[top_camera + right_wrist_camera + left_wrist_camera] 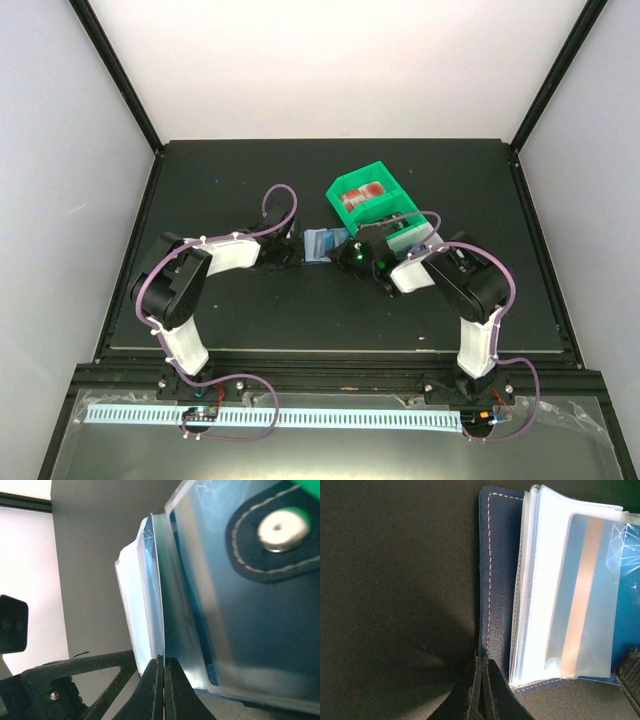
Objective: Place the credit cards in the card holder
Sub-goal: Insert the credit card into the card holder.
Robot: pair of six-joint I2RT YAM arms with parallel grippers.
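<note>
The card holder (322, 243) lies open at mid-table between both grippers. Its navy cover (497, 580) and clear sleeves (540, 580) fill the right half of the left wrist view. My left gripper (481, 661) is shut on the cover's near edge. A blue credit card (590, 595) with a tan stripe sits partly inside a sleeve, its patterned end sticking out to the right. My right gripper (163, 661) is shut on that card's thin edge (156, 590), beside the snap tab (275, 535). Another red-and-white credit card (360, 192) lies in the green bin.
The green bin (385, 180) stands just behind the card holder, with a white bin (412, 232) against its right side, close to my right arm. The black mat's edges run along all sides.
</note>
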